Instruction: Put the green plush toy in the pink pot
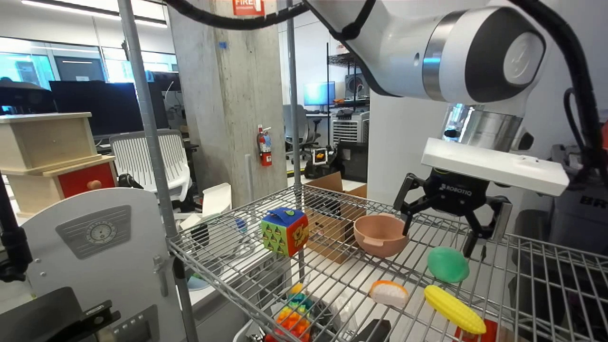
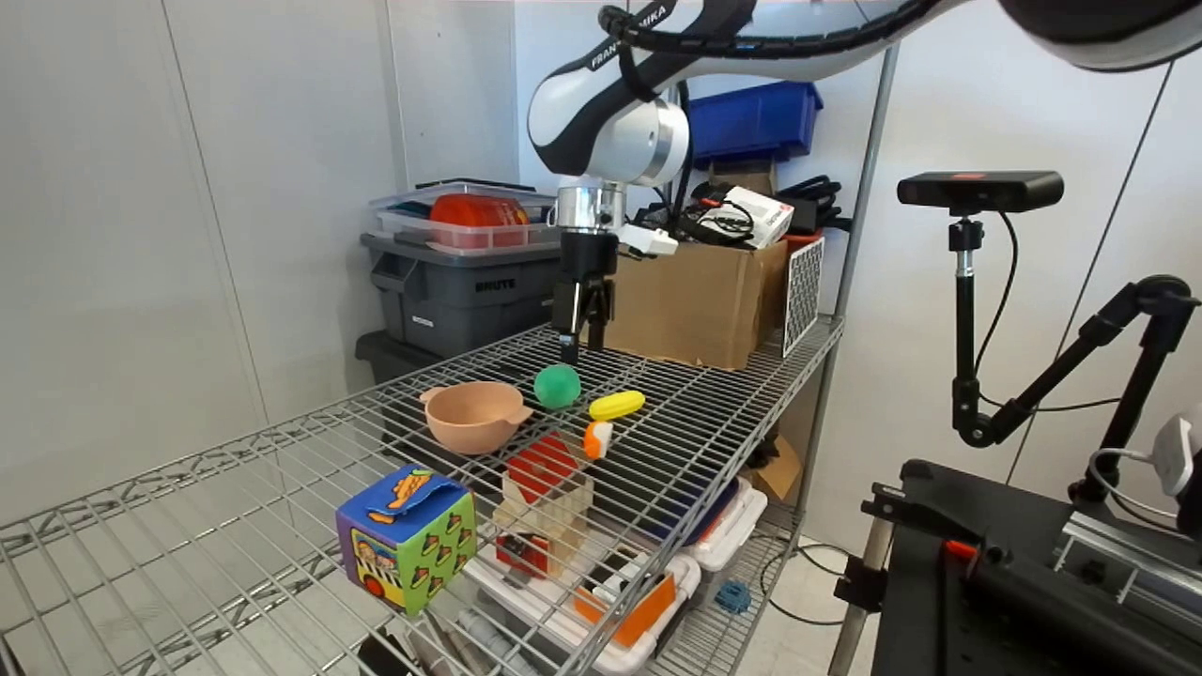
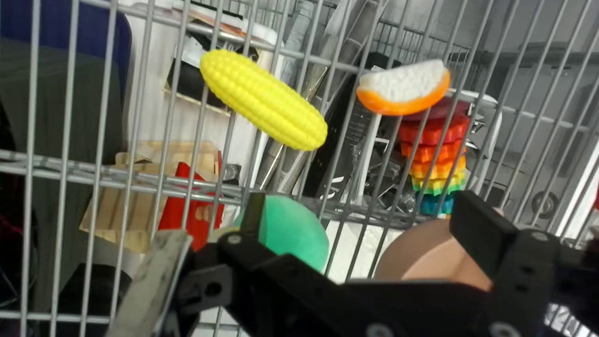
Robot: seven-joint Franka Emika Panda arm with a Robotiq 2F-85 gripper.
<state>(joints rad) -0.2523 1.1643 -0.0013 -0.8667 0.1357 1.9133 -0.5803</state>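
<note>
The green plush toy point(image 1: 447, 264) lies on the wire shelf, between the pink pot and the yellow corn toy; it also shows in an exterior view point(image 2: 557, 386). The pink pot point(image 1: 377, 244) stands upright beside it, with nothing visible inside; it also shows in an exterior view point(image 2: 474, 437). My gripper point(image 1: 438, 237) is open and empty, pointing down above the shelf near the toy; it also shows in an exterior view point(image 2: 582, 347). In the wrist view, one finger partly hides the green toy point(image 3: 297, 229), and the other finger and the gripper body partly hide the pot point(image 3: 421, 243).
A yellow corn toy point(image 1: 454, 309) and an orange-slice toy point(image 1: 389, 293) lie near the green toy. A multicoloured cube point(image 1: 285, 231) sits farther along the shelf. A large cardboard box point(image 2: 676, 300) stands at the shelf's far end. The wire shelf point(image 1: 213, 280) has open gaps.
</note>
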